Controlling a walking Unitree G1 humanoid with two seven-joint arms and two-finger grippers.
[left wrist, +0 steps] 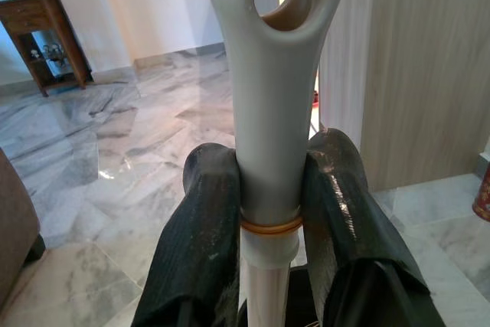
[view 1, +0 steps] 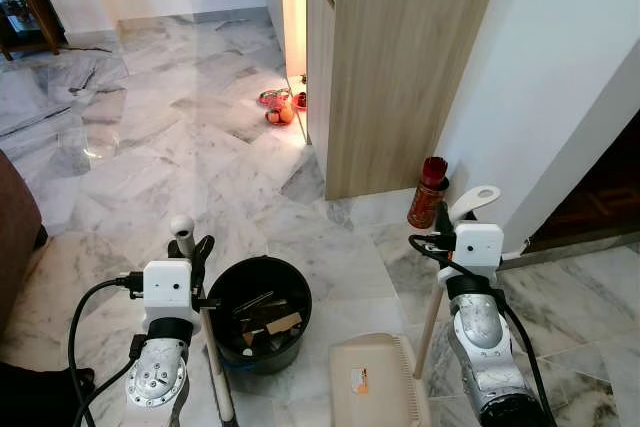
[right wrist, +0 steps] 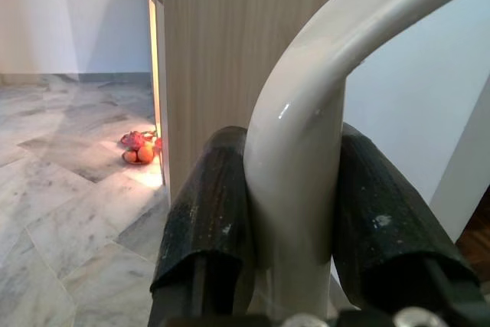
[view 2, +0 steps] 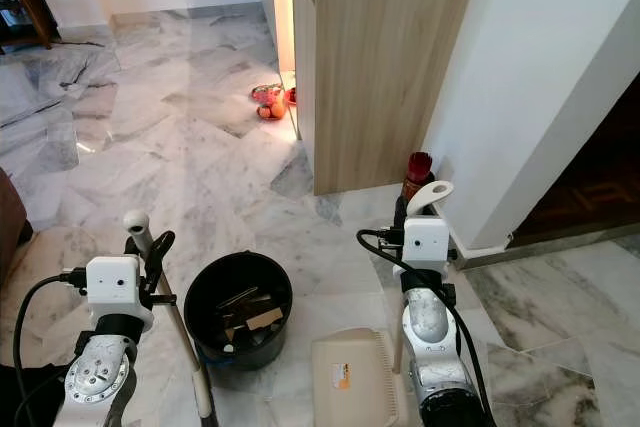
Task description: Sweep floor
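Left eye view: the robot stands on a shiny marble floor with a tool in each gripper.
Left gripper: its two black fingers squeeze the broom handle just under the grey end with the hole in it. The stick runs down beside the bucket.
Right gripper: its fingers are closed tight on the curved cream dustpan handle.
Dustpan: the cream tray sits on the floor between the two arms, just beside the bucket.
Bucket: black and round, right in front of the robot, with bits of scrap inside. It touches or nearly touches the broom stick.
Bottle: a red bottle stands on the floor near the wooden cabinet, very close to the right gripper.
Small things: some red and orange things lie on the floor by the cabinet's lit gap, well apart from the robot.
Risk one: a swing of the right arm could knock the bottle over, because it stands so near.
Risk two: the broom stick could bump the bucket and tip the scrap back out.
Risk three: the floor looks smooth, so the dustpan might slide away when dirt is pushed at it.
Risk four: the broom is held near its top, so the bottom end may wobble.
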